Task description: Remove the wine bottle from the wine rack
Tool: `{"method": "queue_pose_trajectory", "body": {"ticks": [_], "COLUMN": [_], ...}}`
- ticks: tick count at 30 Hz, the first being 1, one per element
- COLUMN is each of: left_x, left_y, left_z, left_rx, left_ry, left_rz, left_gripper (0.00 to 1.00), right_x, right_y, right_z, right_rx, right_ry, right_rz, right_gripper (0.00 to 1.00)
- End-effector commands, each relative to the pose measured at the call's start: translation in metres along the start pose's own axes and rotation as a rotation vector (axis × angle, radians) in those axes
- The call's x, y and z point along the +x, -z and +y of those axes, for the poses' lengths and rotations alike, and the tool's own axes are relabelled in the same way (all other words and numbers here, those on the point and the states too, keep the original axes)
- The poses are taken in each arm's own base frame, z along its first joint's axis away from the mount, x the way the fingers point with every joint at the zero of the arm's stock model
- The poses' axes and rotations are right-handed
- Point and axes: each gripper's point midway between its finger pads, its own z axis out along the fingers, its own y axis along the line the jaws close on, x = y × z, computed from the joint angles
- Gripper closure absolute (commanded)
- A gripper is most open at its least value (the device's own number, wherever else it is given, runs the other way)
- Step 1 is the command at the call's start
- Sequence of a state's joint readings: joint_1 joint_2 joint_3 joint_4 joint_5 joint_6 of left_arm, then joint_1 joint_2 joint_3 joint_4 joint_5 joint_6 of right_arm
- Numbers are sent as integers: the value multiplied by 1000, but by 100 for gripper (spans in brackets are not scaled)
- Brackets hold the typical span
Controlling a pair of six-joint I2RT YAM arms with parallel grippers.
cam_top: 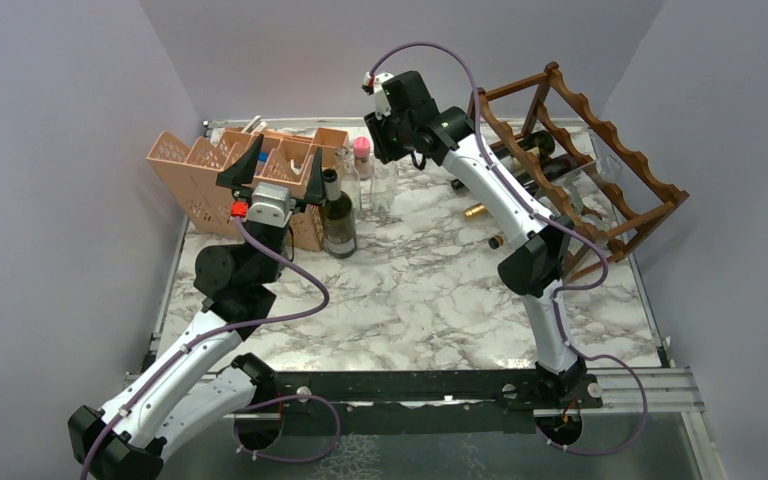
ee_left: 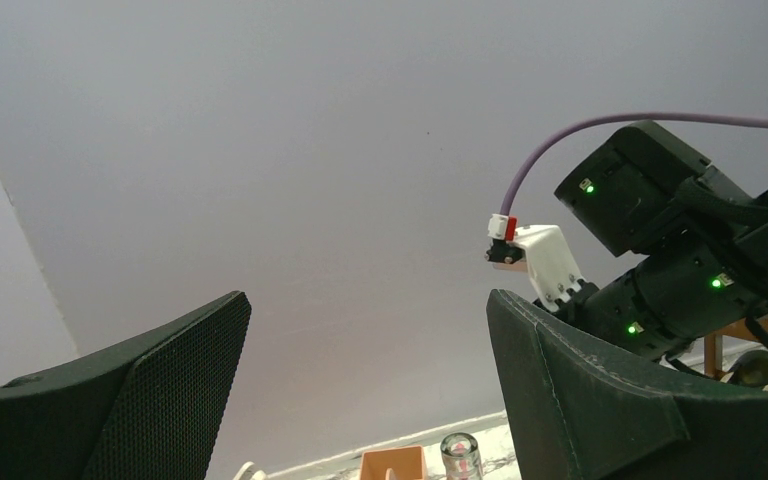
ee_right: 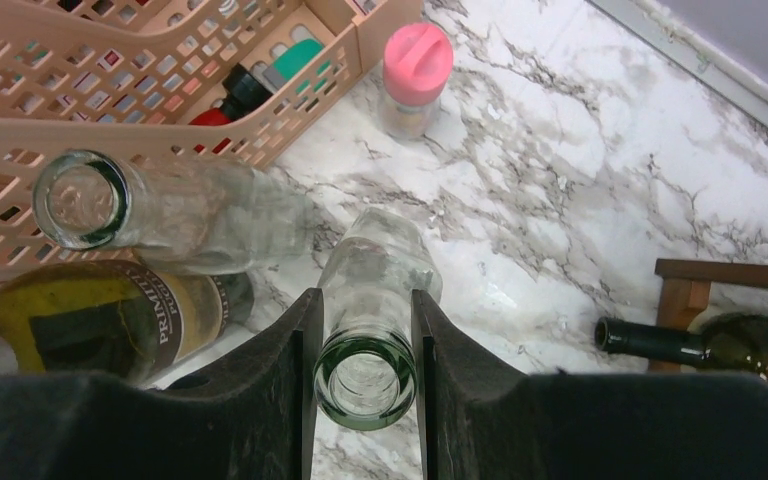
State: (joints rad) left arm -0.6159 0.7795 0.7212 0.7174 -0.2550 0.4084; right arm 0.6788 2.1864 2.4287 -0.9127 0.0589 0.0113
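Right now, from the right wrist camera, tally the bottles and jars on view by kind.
Clear glass bottles: 2
Dark wine bottles: 2
Pink-lidded jar: 1
Total: 5

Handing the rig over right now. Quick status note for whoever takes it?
Tools: left tool open, empty, pointing up; right tool shut on the neck of a clear bottle.
That bottle stands upright on the marble table, apart from the wine rack at rear right.
At least two dark bottles lie in the rack.
Done: the clear bottle looks off the rack.
Left: probably release it and back out; the racked bottles are your call.
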Motion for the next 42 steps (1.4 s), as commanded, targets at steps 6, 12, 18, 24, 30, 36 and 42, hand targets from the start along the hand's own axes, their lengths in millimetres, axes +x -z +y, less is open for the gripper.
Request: {"method": "queue_pose_trajectory", "body": {"ticks": [6, 12, 18, 24, 30, 36, 42], "left_x": [-2, -1, 0, 0, 1, 2, 1], "left_y": [3, 3, 3, 3, 2, 2, 2], "left_z": [2, 1, 0, -1, -1, -2, -2], "left_rx": [-13, -10, -5, -3, -1, 1, 3], "left_ry": [1, 2, 3, 6, 7, 8, 14], "left_rz": [-18, -16, -14, -14, -12, -10, -13], "left_gripper": [6, 6, 6, 6, 6, 6, 6], "right_x": [-28, -29, -44, -72, -66, -23, 36], "right_y": [-10, -9, 6, 52, 108, 136, 150], "right_z": [9, 13, 13, 1, -32, -49, -76], "right_rx": [-29, -52, -56, -4, 154, 232, 349], "right_ry": [-15, -14, -15, -8, 49, 39, 0], "right_rz": [-99, -104, -145, -235, -254, -223, -171], "right_gripper": [98, 58, 42, 28, 18, 16, 4]}}
